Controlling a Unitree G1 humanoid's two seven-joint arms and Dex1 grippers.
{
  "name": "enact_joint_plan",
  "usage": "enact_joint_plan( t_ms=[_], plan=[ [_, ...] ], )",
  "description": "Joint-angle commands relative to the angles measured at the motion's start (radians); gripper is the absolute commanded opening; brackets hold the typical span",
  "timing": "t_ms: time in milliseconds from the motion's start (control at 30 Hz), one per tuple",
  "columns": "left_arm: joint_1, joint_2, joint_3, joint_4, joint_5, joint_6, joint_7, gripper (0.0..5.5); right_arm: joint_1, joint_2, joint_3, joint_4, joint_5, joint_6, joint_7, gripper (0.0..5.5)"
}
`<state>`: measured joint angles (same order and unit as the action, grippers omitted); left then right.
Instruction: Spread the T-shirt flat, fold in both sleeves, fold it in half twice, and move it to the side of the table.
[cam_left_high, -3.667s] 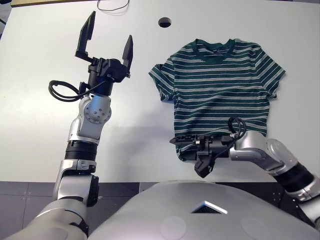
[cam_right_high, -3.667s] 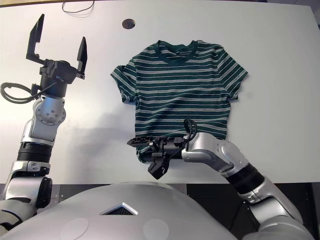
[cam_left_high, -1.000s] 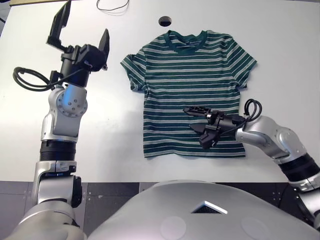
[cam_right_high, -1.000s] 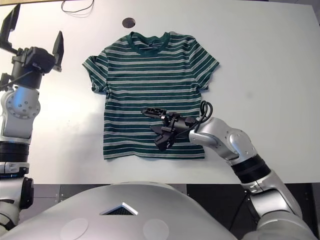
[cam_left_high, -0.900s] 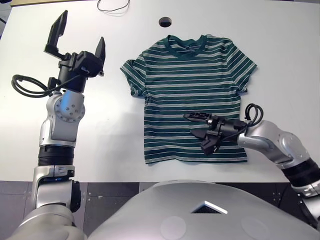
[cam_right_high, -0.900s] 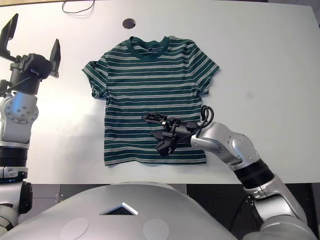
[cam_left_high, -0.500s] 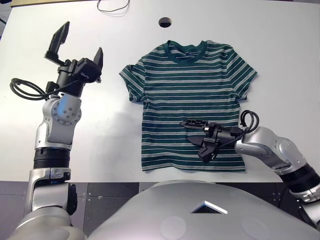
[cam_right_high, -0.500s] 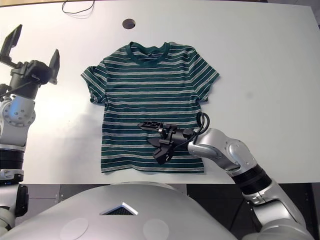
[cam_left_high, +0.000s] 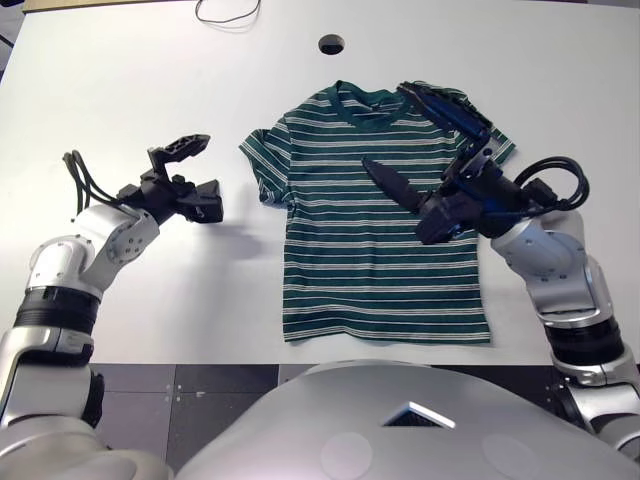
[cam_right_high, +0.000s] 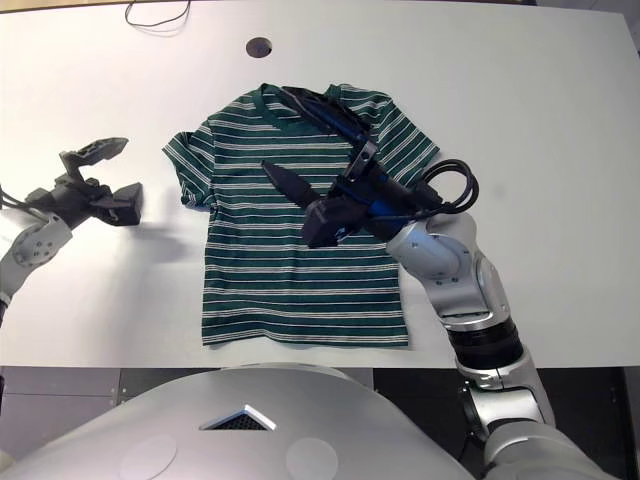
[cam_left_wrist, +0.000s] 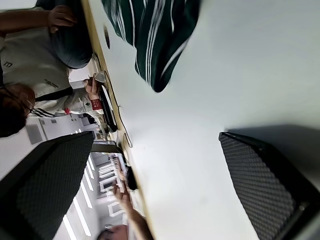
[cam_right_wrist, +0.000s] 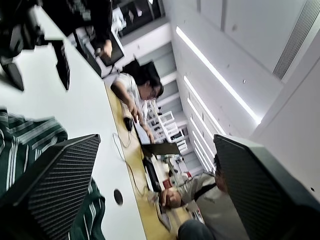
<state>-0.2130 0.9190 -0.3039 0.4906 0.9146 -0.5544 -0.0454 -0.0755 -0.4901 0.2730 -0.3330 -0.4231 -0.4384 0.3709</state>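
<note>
White table, green striped T-shirt flat on it, thin cable at far edge, round hole beyond collar

green striped T-shirt, spread flat, unfolded

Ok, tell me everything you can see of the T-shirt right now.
The T-shirt is dark green with thin pale stripes, a plain round collar and short sleeves, seemingly soft knit. It lies spread flat on the white table, collar away from the robot, hem nearest it. The sleeve on the robot's left is slightly bunched. The open right end effector hangs over the upper chest; contact is unclear. The left end effector is clear of it.
</note>
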Motion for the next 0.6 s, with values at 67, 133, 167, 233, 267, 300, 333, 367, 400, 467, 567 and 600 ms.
enact_joint_plan(
  t_ms=[67,133,167,233,267,300,333,367,400,467,567,600],
  plan=[
    [-0.195,-0.036,-0.169,0.190,0.197,-0.012,0.116,4.65,-0.022,0.000,-0.001,0.058,-0.037,-0.035,-0.027,4.19],
    [-0.264,-0.068,-0.224,0.257,0.237,-0.019,0.169,4.65,-0.019,0.005,0.001,0.066,-0.041,-0.039,-0.031,4.19],
    [-0.297,-0.088,-0.251,0.287,0.255,-0.021,0.192,4.65,-0.019,0.006,0.003,0.071,-0.042,-0.041,-0.032,4.19],
    [-0.356,-0.123,-0.301,0.347,0.285,-0.023,0.235,4.65,-0.018,0.010,0.007,0.077,-0.044,-0.042,-0.034,4.19],
    [-0.377,-0.134,-0.321,0.373,0.295,-0.022,0.254,4.65,-0.016,0.011,0.008,0.079,-0.045,-0.043,-0.035,4.19],
    [-0.393,-0.141,-0.338,0.395,0.301,-0.023,0.270,4.65,-0.014,0.012,0.007,0.080,-0.045,-0.042,-0.036,4.19],
    [-0.404,-0.146,-0.354,0.415,0.305,-0.027,0.285,4.65,-0.013,0.012,0.005,0.081,-0.045,-0.041,-0.037,4.19],
    [-0.412,-0.149,-0.369,0.430,0.306,-0.031,0.299,4.65,-0.012,0.012,0.003,0.082,-0.044,-0.040,-0.039,4.19],
    [-0.419,-0.153,-0.383,0.443,0.307,-0.033,0.312,4.65,-0.011,0.011,0.001,0.085,-0.044,-0.041,-0.041,4.19],
    [-0.431,-0.163,-0.410,0.463,0.309,-0.041,0.328,4.65,-0.009,0.014,0.001,0.086,-0.046,-0.037,-0.044,4.19],
    [-0.434,-0.166,-0.441,0.468,0.302,-0.057,0.337,4.65,-0.010,0.016,0.002,0.093,-0.049,-0.036,-0.049,4.19],
    [-0.429,-0.161,-0.449,0.461,0.298,-0.064,0.335,4.65,-0.010,0.018,0.002,0.095,-0.048,-0.033,-0.050,4.19]
  ],
)
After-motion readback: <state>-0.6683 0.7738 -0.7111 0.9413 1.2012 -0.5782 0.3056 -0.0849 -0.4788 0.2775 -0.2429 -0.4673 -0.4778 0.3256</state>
